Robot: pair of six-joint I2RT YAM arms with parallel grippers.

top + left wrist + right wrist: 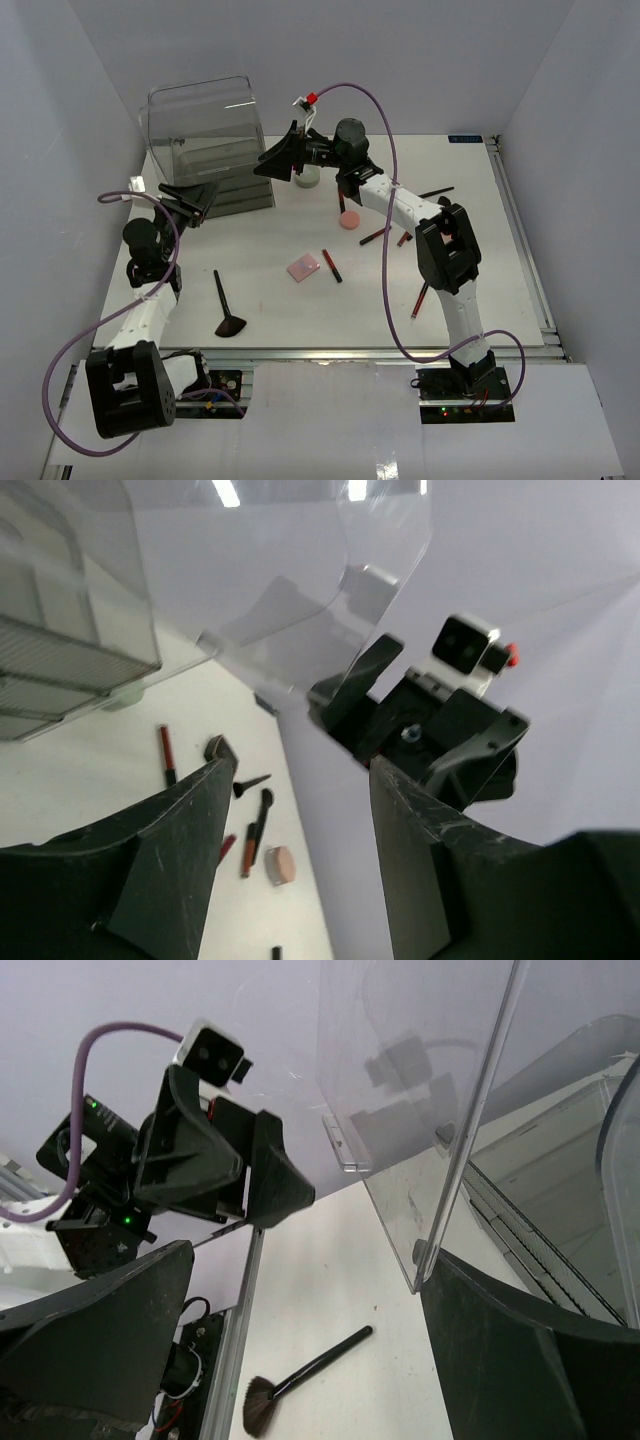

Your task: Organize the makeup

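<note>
**1. Near zone.** The fan brush (225, 305) lies flat by the near edge of the table (270, 335), left of centre, with its bristles nearest. We judge it light, with a stiff slim handle and soft bristles, so we take it across the middle of the handle. 1 red-and-black stick (420, 298) lies at the near right, beside the right arm. We expect it to be light, smooth and prone to rolling, so we close across its middle.

**2. Middle zone.** The pink square compact (303, 267) lies flat, with another stick (331, 265) just to its right. The compact looks thin and rigid. We grip it from above across 2 opposite edges. Farther on lies the pink disc (349, 220), with 2 more sticks (378, 236) to its right.

**3. Far zone.** A black-handled brush (436, 192) lies at the far right. The left gripper (195, 203) hangs at the front left of the clear drawer box (205, 125), fingers apart with nothing between them. The right gripper (283, 160) sits at the box's right side, fingers spread wide and holding nothing. A pale jar (307, 178) stands just beside it, mostly visible.

**4. Clearance.** Open tabletop lies between the fan brush and the compact. White walls (60, 150) close the left, right and far sides. We judge the box's clear plastic sides thin, so we keep both grippers off them.
</note>
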